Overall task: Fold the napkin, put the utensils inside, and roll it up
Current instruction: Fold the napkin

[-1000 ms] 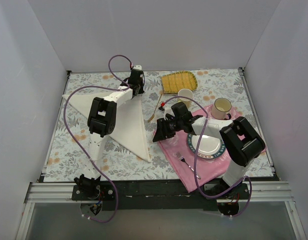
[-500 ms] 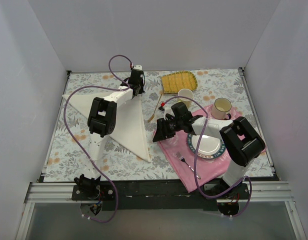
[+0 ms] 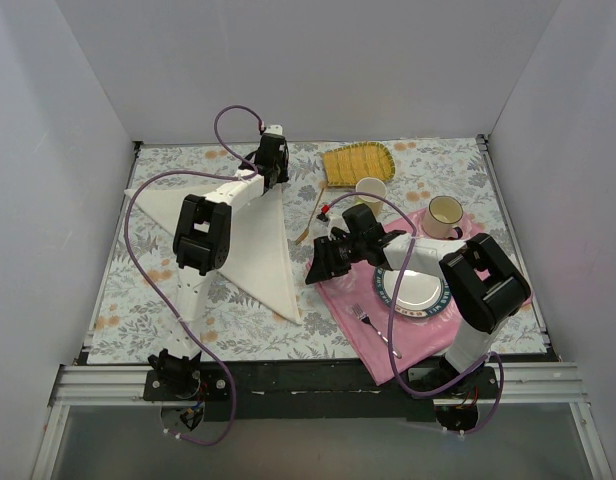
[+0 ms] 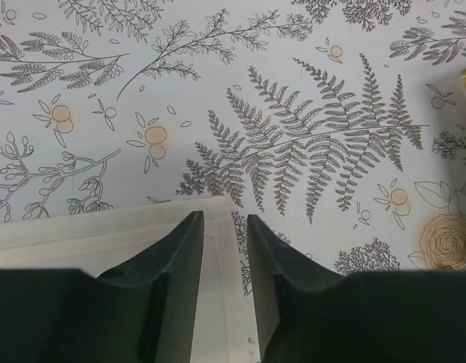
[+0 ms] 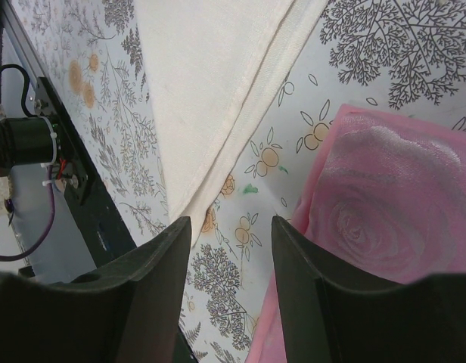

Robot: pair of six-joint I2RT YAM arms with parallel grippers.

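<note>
The napkin (image 3: 260, 248) lies at left centre of the overhead view on the flower-printed table cover (image 3: 148, 300). It is soft cream cloth folded into a long triangle, with a stitched hem along its edges.

At its upper corner sits the left gripper (image 3: 276, 176). In its wrist view the dark tapered jaws stand only a little apart, at the bottom of the frame (image 4: 224, 219). The hemmed corner lies flat under and between them (I cannot tell whether the pads touch it).

Just right of the napkin lies the gold utensil (image 3: 310, 222), slim, metal and long-handled, slanted on the table cover.

The right gripper (image 3: 314, 270) hangs near the napkin's right edge, its jaws moderately wide with nothing between them. Its wrist view (image 5: 229, 223) shows table cover in the gap, the napkin's layered edge at upper left and the glossy rose-woven pink placemat (image 5: 384, 197) at right.

Further right, at the top of the overhead view, lies a yellow ribbed mat (image 3: 356, 163). A white cup (image 3: 371, 190) stands below it, its inside plain and pale.

On the placemat are a silver fork (image 3: 373, 322) and a round white plate (image 3: 420, 292) with a dark patterned rim, partly covered by the right arm. A cream mug (image 3: 445, 215) stands at the placemat's upper edge.
</note>
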